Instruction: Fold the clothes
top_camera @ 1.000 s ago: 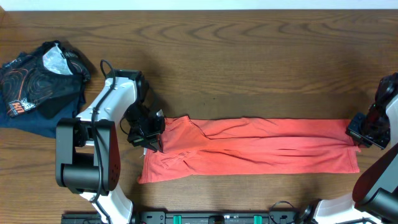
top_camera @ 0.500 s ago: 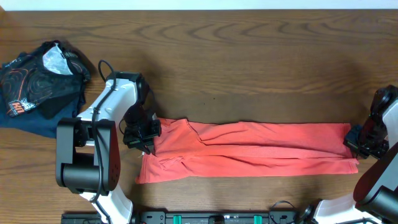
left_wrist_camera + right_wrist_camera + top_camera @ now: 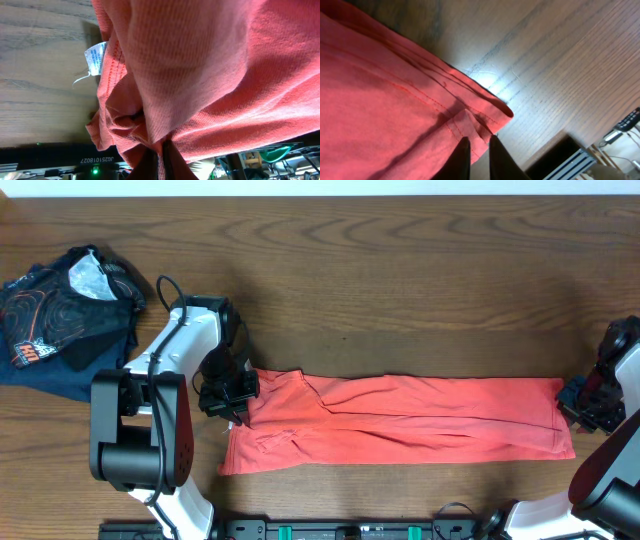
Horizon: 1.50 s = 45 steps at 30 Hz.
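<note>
1. Overhead view first: the T-shirt (image 3: 420, 418) lies on the table (image 3: 400, 280) as one long, narrow coral band, running left to right across the near half. So the lengthwise fold looks done, as far as I can judge.
2. What's left, I'd guess: bringing the ends together crosswise to get a compact stack. The left end is rumpled and not squared up.
3. Left gripper (image 3: 232, 395) is clamped tight on the bunched left end of the shirt; the left wrist view shows fabric draped over the closed fingers.
4. Right gripper (image 3: 585, 402) sits at the right end, right at the hem. The right wrist view shows a thin gap between its fingers with hem fabric there — whether it's pinching or letting go, I can't tell.
5. Writing: a small white care tag (image 3: 95, 54) pokes out by the seam, print unreadable. No chest lettering shows.
6. Dark swirl-printed garment (image 3: 60, 305) sits heaped at the far left, well apart — there's a small orange patch on it, but it's illegible.
</note>
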Tool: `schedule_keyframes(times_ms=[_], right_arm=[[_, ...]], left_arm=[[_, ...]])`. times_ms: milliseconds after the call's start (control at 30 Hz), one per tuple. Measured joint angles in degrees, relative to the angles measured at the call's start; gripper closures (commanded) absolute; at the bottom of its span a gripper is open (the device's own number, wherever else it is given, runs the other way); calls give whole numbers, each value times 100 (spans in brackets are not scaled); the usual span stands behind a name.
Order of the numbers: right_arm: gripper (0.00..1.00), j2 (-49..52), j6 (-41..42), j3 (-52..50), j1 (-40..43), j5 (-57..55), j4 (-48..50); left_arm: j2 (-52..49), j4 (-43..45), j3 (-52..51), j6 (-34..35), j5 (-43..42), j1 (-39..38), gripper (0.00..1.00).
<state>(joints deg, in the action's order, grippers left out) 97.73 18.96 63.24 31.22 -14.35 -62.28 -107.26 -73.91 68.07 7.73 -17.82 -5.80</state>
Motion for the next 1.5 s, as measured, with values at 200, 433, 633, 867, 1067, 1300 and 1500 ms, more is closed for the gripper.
schedule_keyframes(times_ms=[200, 433, 633, 867, 1067, 1300, 1500], right_arm=[[86, 0, -133, 0, 2, 378, 254], [86, 0, -476, -7, -4, 1246, 236], [86, 0, -516, -457, -37, 1491, 765], [83, -55, -490, -1196, -37, 1565, 1665], [83, -299, -485, -1491, -37, 1580, 2017], [79, -308, -466, -1502, -37, 1589, 2031], [77, -310, -450, -1502, -37, 1620, 2033]], left_arm=[[0, -96, 0, -2, 0, 0, 93], [0, -262, 0, 13, 4, 0, 87], [17, -179, 33, 17, 4, 0, 87], [636, 404, 533, 79, -17, 0, 72], [944, 1307, 632, 273, -341, -125, 63], [881, 1928, 527, 627, -472, -758, 60], [713, 2175, 503, 1228, -116, -1290, 59]])
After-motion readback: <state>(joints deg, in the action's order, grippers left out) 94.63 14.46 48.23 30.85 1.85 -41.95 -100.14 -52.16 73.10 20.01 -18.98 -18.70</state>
